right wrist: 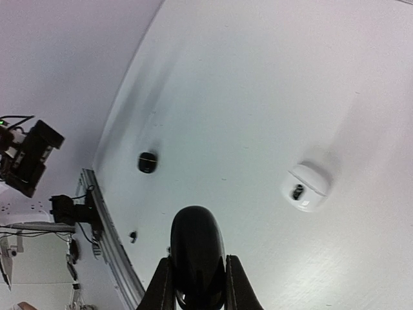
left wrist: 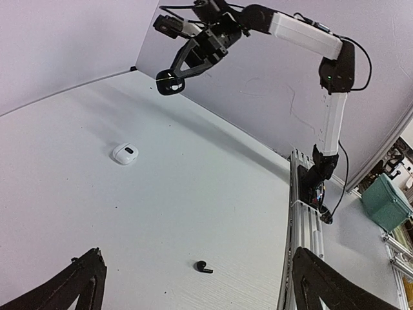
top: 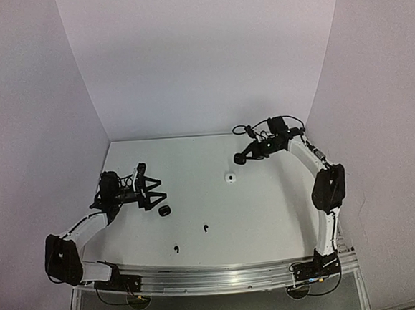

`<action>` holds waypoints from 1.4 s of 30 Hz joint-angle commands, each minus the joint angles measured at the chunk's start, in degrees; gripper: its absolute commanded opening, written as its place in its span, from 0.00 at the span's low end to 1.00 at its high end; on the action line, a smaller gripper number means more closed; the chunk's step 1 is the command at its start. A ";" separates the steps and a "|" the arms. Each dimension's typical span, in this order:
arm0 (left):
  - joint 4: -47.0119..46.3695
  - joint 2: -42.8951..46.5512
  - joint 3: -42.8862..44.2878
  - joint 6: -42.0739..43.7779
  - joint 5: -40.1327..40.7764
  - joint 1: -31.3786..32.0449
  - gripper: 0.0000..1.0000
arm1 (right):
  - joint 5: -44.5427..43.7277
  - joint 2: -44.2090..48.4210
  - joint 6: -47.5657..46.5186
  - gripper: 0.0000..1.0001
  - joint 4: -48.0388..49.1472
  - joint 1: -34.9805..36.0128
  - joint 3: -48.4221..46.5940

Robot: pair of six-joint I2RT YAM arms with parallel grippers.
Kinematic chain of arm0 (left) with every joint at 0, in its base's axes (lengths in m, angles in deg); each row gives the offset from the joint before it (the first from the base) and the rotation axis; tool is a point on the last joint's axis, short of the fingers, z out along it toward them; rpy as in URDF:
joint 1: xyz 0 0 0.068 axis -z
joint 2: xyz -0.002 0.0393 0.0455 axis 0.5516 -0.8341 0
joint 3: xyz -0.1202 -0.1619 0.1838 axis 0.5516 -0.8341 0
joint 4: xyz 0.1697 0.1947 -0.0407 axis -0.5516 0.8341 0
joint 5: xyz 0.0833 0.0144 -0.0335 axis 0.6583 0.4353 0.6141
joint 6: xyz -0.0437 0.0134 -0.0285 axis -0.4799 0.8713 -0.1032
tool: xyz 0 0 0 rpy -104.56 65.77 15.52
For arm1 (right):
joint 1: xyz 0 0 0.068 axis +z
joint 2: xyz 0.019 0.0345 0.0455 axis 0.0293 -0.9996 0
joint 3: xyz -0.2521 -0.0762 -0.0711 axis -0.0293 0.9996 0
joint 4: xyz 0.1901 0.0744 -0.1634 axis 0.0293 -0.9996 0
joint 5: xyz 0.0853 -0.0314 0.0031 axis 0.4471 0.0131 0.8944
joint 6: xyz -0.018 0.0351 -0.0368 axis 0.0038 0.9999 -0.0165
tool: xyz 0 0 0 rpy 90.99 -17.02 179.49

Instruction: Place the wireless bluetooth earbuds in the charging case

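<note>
From above, the left gripper (top: 151, 182) stands spread beside a black case (top: 164, 211), and two black earbuds (top: 205, 228) lie on the counter (top: 270, 215) nearer the bases. Left wrist view — one of them lies well apart from the white case (left wrist: 125, 154). Right wrist view — the right gripper (right wrist: 197, 263) pinches a second black case (right wrist: 197, 236).
</note>
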 commanded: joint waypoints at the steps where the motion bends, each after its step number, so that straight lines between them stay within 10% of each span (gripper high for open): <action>1: 6.74 1.07 3.92 5.94 0.33 -0.08 1.00 | 0.42 -12.44 -20.18 0.00 -26.95 -1.89 -12.34; 29: 13.20 -8.11 12.02 9.51 1.20 -0.08 0.99 | -0.85 -35.43 -25.99 0.00 -26.60 -7.46 -29.66; 42: 12.98 -8.50 11.88 9.30 1.33 -0.08 0.99 | -5.77 -36.02 -25.14 0.42 -23.90 -7.47 -30.54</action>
